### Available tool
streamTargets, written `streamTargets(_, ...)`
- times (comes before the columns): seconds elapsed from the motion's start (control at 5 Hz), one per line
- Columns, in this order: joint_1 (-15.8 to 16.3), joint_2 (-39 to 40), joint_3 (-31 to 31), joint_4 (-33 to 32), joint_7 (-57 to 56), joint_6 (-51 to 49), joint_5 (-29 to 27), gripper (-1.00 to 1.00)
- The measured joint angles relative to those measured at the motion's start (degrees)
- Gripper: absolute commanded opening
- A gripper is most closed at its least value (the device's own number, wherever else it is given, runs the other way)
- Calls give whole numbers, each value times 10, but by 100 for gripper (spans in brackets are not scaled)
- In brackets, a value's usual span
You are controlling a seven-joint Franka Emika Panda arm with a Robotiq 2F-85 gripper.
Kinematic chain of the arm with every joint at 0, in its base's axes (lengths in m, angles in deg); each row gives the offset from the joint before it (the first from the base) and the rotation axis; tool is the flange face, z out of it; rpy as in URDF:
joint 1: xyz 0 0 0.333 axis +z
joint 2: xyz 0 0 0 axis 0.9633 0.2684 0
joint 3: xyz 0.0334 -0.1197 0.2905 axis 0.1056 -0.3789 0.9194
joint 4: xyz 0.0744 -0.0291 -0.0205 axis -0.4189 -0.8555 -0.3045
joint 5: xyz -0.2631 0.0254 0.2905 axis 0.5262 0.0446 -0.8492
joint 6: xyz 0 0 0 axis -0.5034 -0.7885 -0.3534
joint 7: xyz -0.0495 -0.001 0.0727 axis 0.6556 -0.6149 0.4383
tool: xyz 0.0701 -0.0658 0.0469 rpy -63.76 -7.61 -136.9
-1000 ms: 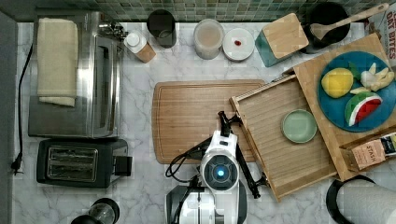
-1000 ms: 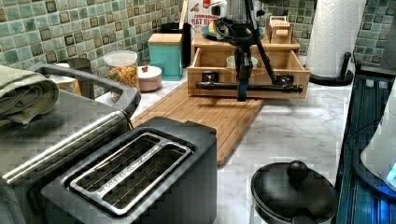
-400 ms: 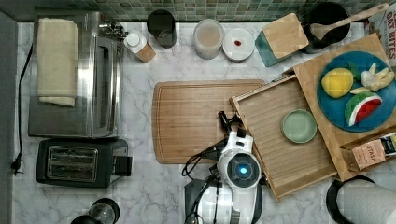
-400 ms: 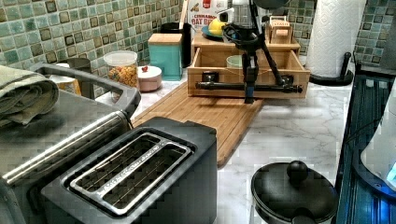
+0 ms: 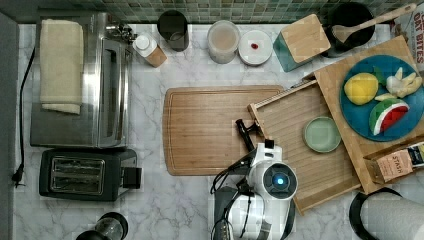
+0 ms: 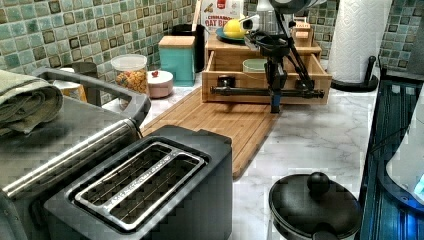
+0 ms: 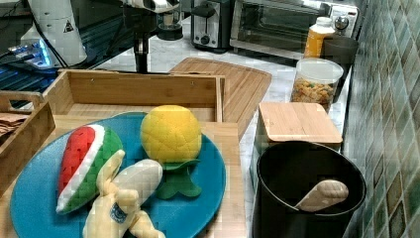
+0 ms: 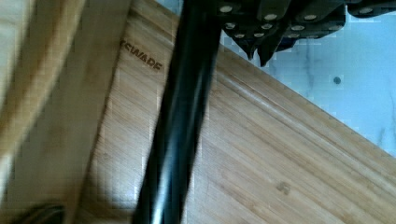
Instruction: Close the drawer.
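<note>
Your gripper (image 6: 274,102) hangs just outside the drawer's black bar handle (image 6: 250,91); I cannot tell its finger state. The drawer (image 5: 295,125) stands pulled out over the cutting board (image 5: 205,130), handle running crosswise. You're at the push: drive the handle squarely toward the cabinet.

In the top view, the drawer (image 5: 300,145) is pulled out over the cutting board's (image 5: 210,130) three o'clock edge. A small dish (image 5: 322,134) is held in it. The toaster (image 5: 82,174) is placed at the board's nine o'clock.
</note>
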Motion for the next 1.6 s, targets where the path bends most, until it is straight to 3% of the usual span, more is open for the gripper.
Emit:
streamTargets(0.2,1,28,-8,11,-11,20,-40,-100)
streamTargets(0.8,-32,48,-17,75,-49,-43,-21,-100)
streamTargets(1.2,-61,102,-36,138,-120,-17,-118,-100)
streamTargets(1.6,-87,142,-49,201,-214,-51,-130,-100)
